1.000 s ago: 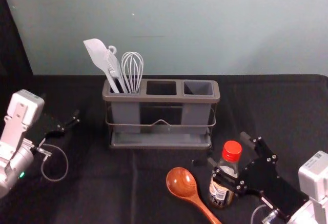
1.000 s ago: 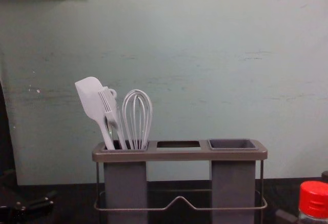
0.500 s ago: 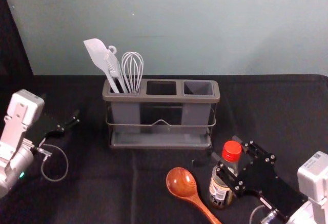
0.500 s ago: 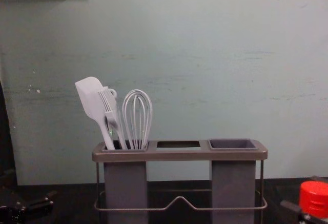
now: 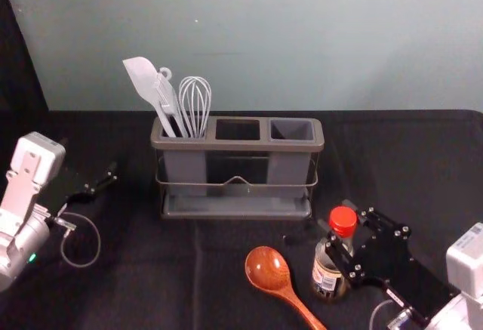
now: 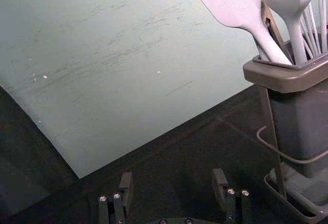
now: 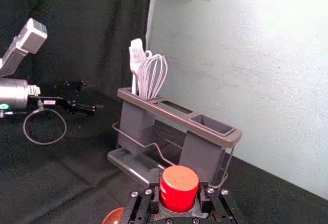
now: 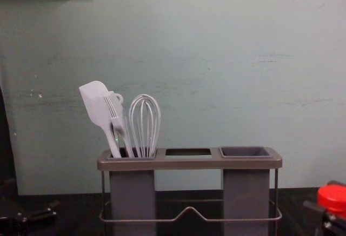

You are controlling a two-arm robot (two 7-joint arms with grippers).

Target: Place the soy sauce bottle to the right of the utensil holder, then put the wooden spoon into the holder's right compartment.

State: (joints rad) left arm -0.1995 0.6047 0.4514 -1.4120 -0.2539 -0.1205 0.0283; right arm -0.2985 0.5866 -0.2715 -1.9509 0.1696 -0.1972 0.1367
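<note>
Soy sauce bottle: being gripped just below its red cap by the right claw, which is clenching it from both sides. Bottle is sitting on the near side of the utensil holder, roughly in line with its right end; whether its base is touching the counter, cannot tell.

Wooden spoon is lying on the counter to the left of the bottle, bowl pointing toward the holder, handle slanting nearer and rightward.

Holder is standing upright beyond both. Its left compartment is holding a spatula, a silicone brush and a whisk, handles down.

Left claw is idling at the far left of the holder, well apart from it, jaws spread and grasping nothing.

Wall is rising behind the counter.
</note>
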